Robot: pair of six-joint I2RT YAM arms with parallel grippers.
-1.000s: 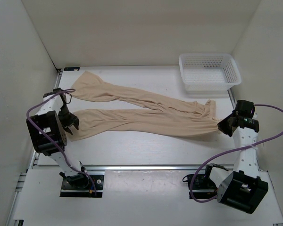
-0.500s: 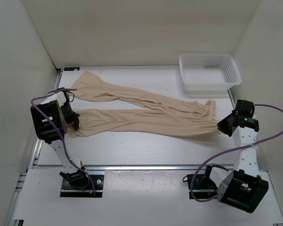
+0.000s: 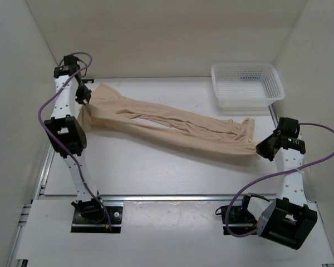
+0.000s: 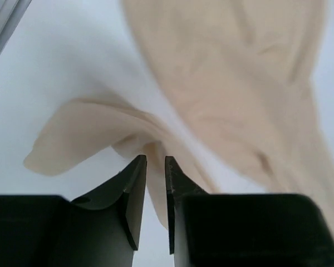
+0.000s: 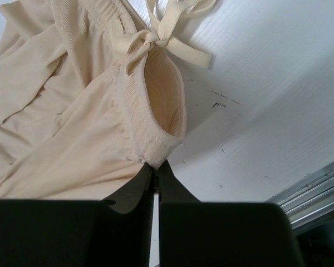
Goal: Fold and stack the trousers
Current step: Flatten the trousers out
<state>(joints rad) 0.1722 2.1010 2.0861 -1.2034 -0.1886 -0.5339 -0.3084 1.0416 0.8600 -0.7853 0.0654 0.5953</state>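
The left arm [image 3: 72, 161] reaches far forward along the left side, with its wrist high near the back corner. The left gripper [image 3: 84, 101] points down, its fingers [image 4: 134, 189] nearly together and a fold of the trousers [image 3: 172, 125] just let go below the slim gap. The right arm [image 3: 289, 172] stands bent at the right side. The right gripper [image 3: 260, 149] points left, low, with its jaws clamped tight on the trousers' other end.
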